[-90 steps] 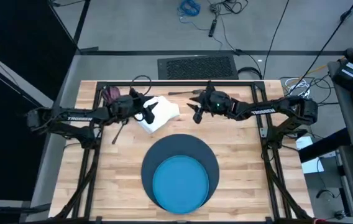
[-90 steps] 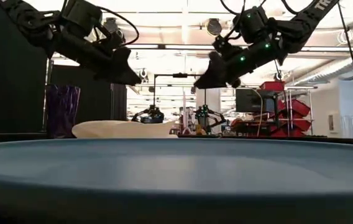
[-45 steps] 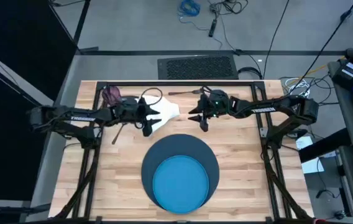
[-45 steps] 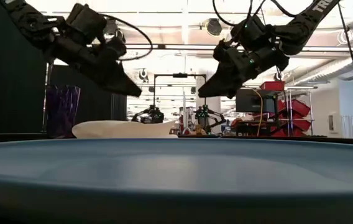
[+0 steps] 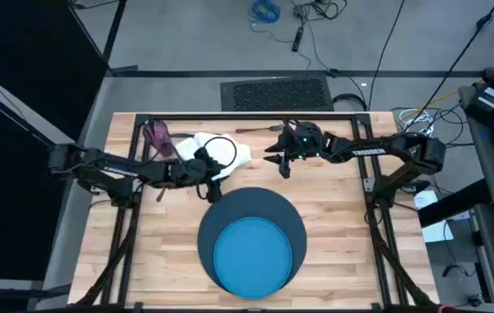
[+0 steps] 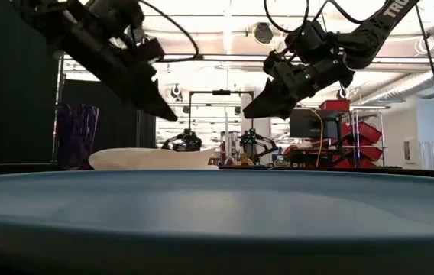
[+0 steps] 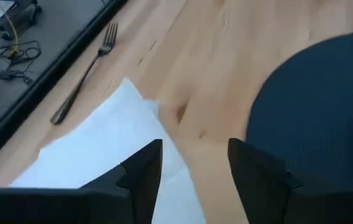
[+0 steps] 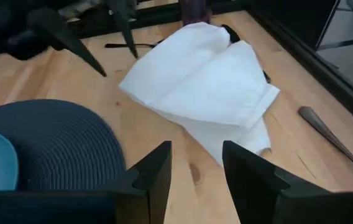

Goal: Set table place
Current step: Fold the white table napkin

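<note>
Both arms are showing as dark, slender, jointed links carrying white lettering, with black cables looping over the wrists. The right tool (image 5: 280,163) is showing small green lights and tapered black fingers (image 8: 151,180).

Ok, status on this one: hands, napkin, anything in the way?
Left hand open, empty, over the napkin's near edge by the mat. Right hand open, empty, hovering beyond the napkin. Napkin loose on table, ungrasped. Nothing in the way.
</note>
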You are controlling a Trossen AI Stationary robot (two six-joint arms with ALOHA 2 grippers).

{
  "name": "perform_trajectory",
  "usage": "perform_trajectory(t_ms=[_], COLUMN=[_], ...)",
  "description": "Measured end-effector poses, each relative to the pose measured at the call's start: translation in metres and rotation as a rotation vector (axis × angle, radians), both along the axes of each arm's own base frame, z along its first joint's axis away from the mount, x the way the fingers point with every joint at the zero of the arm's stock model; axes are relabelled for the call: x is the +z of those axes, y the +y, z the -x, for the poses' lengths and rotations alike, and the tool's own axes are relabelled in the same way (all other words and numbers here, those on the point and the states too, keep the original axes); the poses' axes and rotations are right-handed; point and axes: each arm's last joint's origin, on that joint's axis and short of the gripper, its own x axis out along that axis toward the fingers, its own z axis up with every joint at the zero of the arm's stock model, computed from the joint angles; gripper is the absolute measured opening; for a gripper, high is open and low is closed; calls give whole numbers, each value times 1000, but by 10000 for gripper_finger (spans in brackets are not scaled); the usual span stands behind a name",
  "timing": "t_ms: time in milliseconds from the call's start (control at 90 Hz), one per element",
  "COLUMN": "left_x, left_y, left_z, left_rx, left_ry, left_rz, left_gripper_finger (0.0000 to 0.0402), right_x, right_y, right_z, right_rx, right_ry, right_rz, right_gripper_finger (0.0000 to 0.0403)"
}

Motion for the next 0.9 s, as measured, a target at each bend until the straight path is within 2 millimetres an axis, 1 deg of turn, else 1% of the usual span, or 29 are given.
perform_trajectory(t_ms=[200, 333, 700, 900], left_x=[-2, -14, -44, -57], left_y=[-6, -8, -6, -4], left_z=[0, 1, -6, -7], left_rx=[25, 48, 92, 164], left_ry=[3, 92, 214, 273], left_rz=[28, 10, -34, -107], left_gripper_finger=[169, 169, 169, 169], right_x=[1, 1, 1, 0], right_y=[-4, -4, -4, -4], right_z=[1, 1, 1, 1], right_rx=[-12, -12, -11, -11], right_ry=[-11, -10, -8, -5], right_rz=[5, 4, 3, 1], right_gripper_finger=[130, 130, 130, 130])
